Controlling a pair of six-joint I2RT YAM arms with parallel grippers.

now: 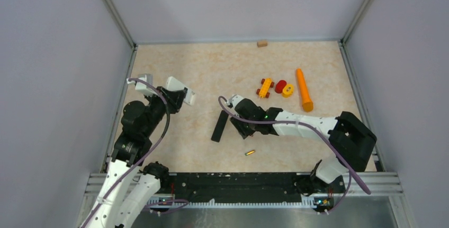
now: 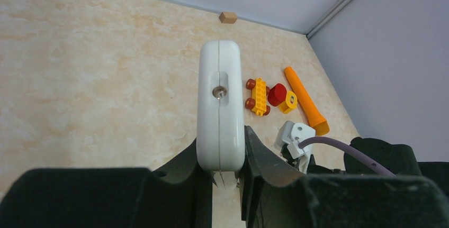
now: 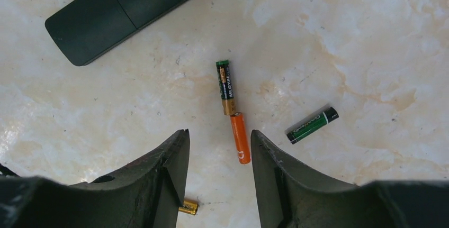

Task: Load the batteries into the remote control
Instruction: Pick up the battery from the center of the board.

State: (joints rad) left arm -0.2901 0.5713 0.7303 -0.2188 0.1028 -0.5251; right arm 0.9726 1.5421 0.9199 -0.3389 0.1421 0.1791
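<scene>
**Battery labels on the worktop**

Right wrist view: four batteries lie on the marbled worktop. The green-and-gold battery carries dark lettering we read as "MLGAL"; the rest is too small. End to end with it, meeting or nearly meeting its gold tip, lies the orange battery. It has a small white mark near its lower end that we cannot read. The green-and-black battery lies apart and tilted, its pale script illegible. A gold battery peeks from behind one finger, mostly hidden.

The right end effector has its fingers apart — the orange battery's lower half lies in the gap, touching neither finger. The black bar, with a seam across it, lies near, beyond the batteries.

The left end effector is clamped on a white casing, held upright above the worktop. Its narrow edge shows a slot with a metal stud. Which of the two, casing or bar, is the remote control we cannot tell.
</scene>
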